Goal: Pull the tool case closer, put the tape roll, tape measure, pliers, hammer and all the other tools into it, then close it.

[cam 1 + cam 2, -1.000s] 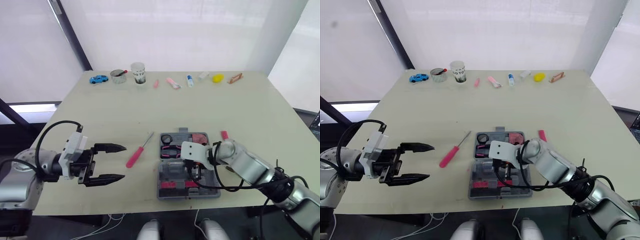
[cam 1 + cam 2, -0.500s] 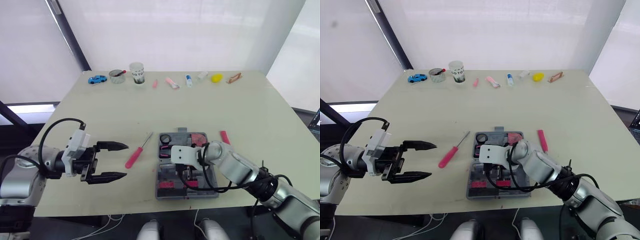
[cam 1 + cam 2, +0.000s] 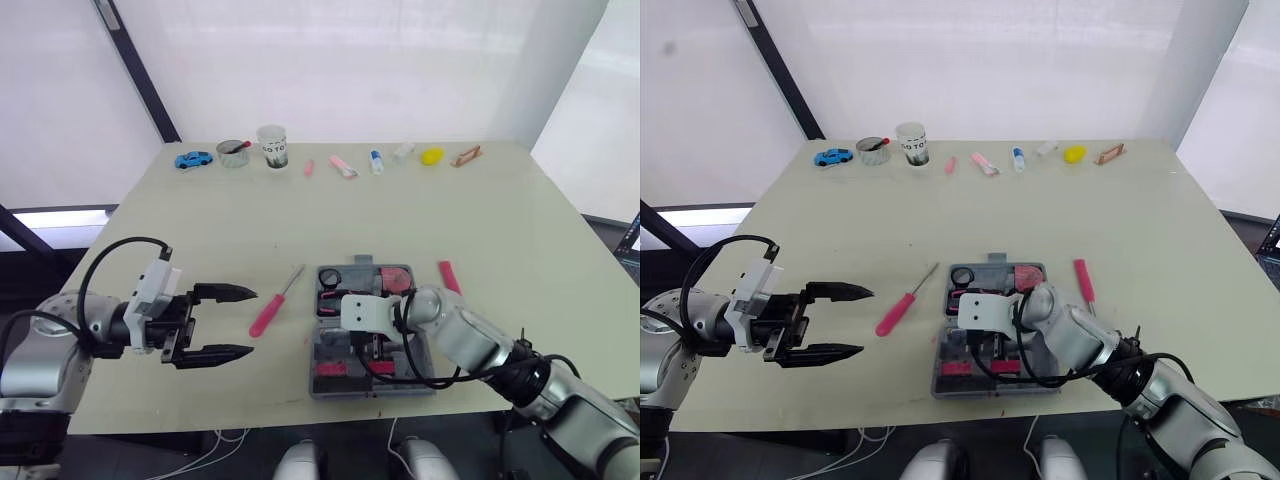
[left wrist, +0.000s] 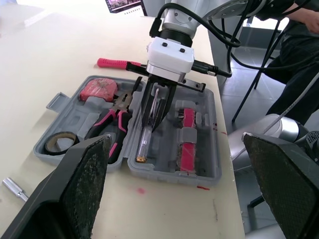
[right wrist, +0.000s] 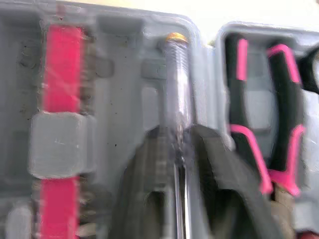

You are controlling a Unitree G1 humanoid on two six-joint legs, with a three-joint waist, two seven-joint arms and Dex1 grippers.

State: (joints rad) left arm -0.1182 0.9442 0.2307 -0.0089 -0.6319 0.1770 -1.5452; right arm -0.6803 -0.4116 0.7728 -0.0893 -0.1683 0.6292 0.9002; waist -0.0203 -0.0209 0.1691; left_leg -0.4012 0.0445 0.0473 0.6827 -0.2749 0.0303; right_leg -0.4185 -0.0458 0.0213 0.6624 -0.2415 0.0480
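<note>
The grey tool case [image 3: 323, 346] lies open near the table's front edge. In it are a black tape roll [image 3: 332, 279], a red tape measure [image 3: 398, 280], pink-handled pliers [image 4: 115, 121] and pink bit strips [image 4: 186, 142]. My right gripper [image 3: 376, 348] hangs low over the case's middle, shut on a clear-handled screwdriver [image 4: 147, 137] that points along a slot; the fingers [image 5: 209, 154] flank its shaft. A pink screwdriver [image 3: 270, 311] lies left of the case. A pink tool [image 3: 449, 275] lies right of it. My left gripper [image 3: 228, 322] is open, left of the pink screwdriver.
Along the table's far edge stand a blue toy car [image 3: 195, 158], a tin [image 3: 234, 152], a paper cup [image 3: 272, 146], small tubes and a yellow object [image 3: 432, 156]. A person [image 4: 299, 30] sits beyond the table's front edge.
My right gripper has shifted left over the case with the clear screwdriver and come lower. The left gripper has barely moved and stays open.
</note>
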